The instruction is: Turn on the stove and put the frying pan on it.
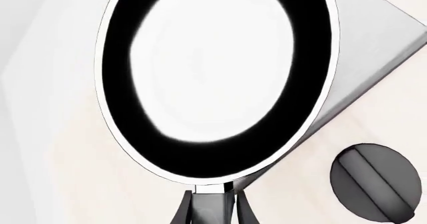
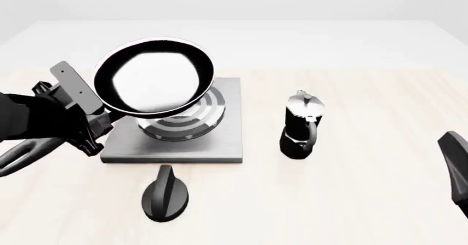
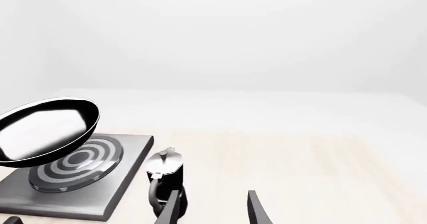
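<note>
- Currently the left gripper (image 2: 98, 125) is clamped on the handle of the frying pan (image 2: 155, 83), which is lifted clear of the stove (image 2: 219, 141) and tilted, its far rim higher than the handle end.
- From the front view the pan hangs over the stove's left and far part, overlapping the upper portion of the burner rings (image 2: 179, 121); the right wrist view shows a clear gap between the pan's underside and the rings, so the two are apart.
- Seen from the left wrist view, the fingers (image 1: 183, 209) pinch the handle stub just below the pan's rim, with the pan's glossy bowl filling most of that picture and a corner of the stove slab showing beyond it.
- The knob (image 2: 165, 194) lies on the table (image 2: 365, 201) just off the stove's near edge, separate from the slab, with its ridge running roughly toward the stove.
- The moka pot (image 2: 301, 125) stands upright to the right of the stove, near it but not touching.
- The right gripper (image 3: 212, 206) is well to the right of the stove, beyond the moka pot; its fingers are spread with nothing between them.
</note>
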Controlling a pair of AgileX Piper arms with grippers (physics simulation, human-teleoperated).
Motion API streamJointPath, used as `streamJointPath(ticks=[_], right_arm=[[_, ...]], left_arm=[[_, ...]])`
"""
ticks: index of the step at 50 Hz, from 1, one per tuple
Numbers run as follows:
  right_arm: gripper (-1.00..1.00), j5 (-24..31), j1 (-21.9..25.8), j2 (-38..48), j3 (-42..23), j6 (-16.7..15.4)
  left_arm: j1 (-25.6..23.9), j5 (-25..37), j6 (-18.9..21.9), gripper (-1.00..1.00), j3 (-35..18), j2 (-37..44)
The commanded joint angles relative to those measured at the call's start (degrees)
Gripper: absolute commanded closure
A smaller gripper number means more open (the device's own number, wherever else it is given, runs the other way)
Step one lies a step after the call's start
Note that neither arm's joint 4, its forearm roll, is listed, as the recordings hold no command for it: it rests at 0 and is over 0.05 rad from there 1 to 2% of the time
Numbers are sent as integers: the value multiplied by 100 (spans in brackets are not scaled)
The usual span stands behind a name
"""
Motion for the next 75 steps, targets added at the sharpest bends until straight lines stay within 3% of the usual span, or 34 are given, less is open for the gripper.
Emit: streamJointPath(ticks=[1, 38, 75], right_arm=[[-100, 16, -48, 0, -1, -10], [-100, 69, -119, 0, 7, -110], [-100, 22, -176, 0, 165, -151]], left_arm=[[-91, -317, 104, 100, -70, 265], [-400, -847, 25, 100, 63, 788], [-384, -1536, 132, 100, 175, 1641]])
